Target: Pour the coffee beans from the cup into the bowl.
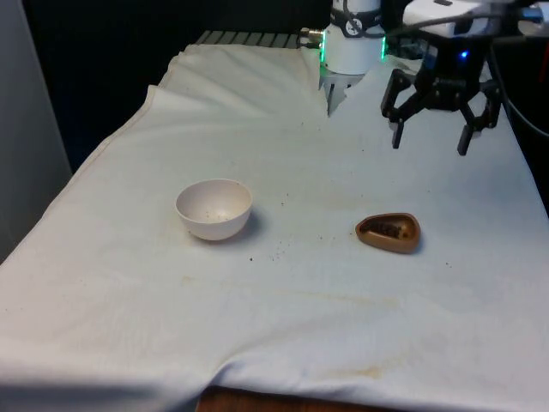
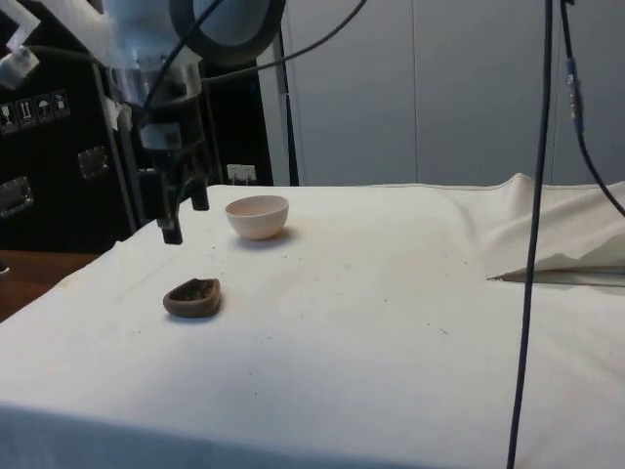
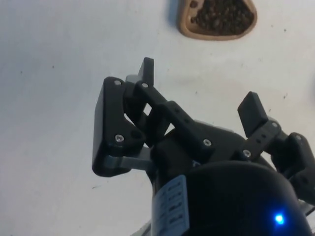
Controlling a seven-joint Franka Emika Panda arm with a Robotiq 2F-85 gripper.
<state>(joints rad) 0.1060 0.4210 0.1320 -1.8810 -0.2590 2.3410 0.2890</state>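
I am holding my end effector (image 1: 431, 137) in the air above the bench (image 1: 283, 335), with its two fingers (image 1: 397, 134) spread well apart and nothing between them. In the side view my end effector (image 2: 184, 217) is hanging over the cloth-covered bench (image 2: 391, 322), clear of its surface. The brown cup (image 1: 389, 233) is sitting on the white cloth toward the front view's right, nearer the camera than my end effector and apart from it. It is low and rounded, tapering at one end, and it is holding dark coffee beans (image 3: 222, 17), which I am seeing plainly from the wrist, where the cup (image 3: 189, 30) is lying beyond my fingertips (image 3: 252, 111). The white bowl (image 1: 214, 208) is standing upright toward the front view's left, well apart from the cup. In the side view the bowl (image 2: 258, 216) is sitting beyond the cup (image 2: 192, 297). A few dark specks (image 1: 276, 251) are lying on the cloth between bowl and cup.
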